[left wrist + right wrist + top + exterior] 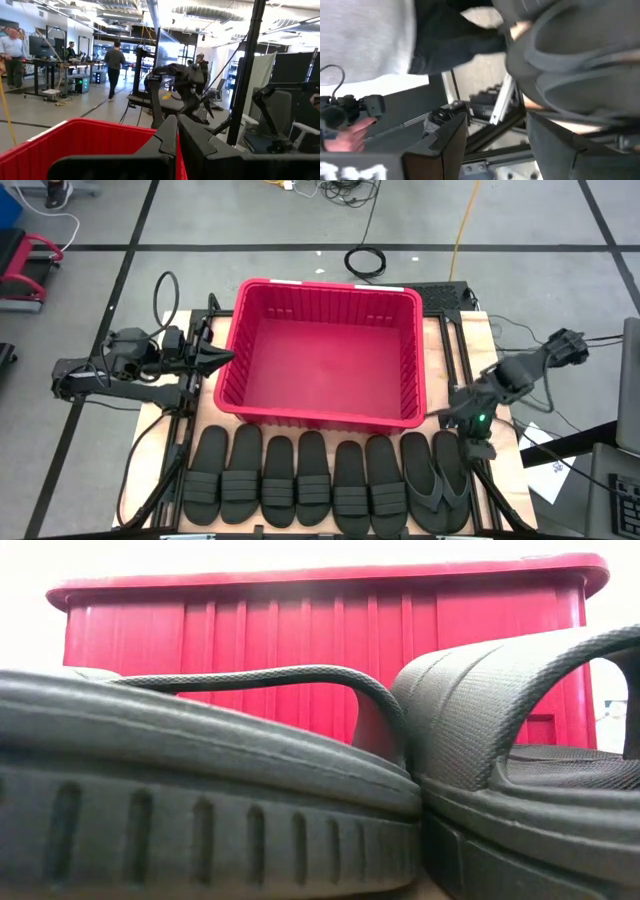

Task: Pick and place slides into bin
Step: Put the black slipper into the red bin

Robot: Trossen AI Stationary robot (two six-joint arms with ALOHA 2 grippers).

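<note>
Eight black slides lie sole down in a row along the table's near edge. Six have wide straps (295,485) and two are thong flip-flops (437,475) at the right end. Two slides fill the low view (250,770). The red bin (320,415) stands behind them, with nothing in it, and also shows in the low view (320,630). My left gripper (222,361) is shut beside the bin's left rim (75,140), its fingers (165,140) pointing across the bin. My right gripper (470,442) is open just right of the flip-flops' far ends. It holds nothing (495,125), and a flip-flop (570,55) lies ahead of it.
The table's frame rails (185,440) run along both sides of the bin. Cables (365,260) lie on the floor beyond the table. A person's hand (347,135) shows beside the table in the right wrist view, and people (115,60) stand in the room behind.
</note>
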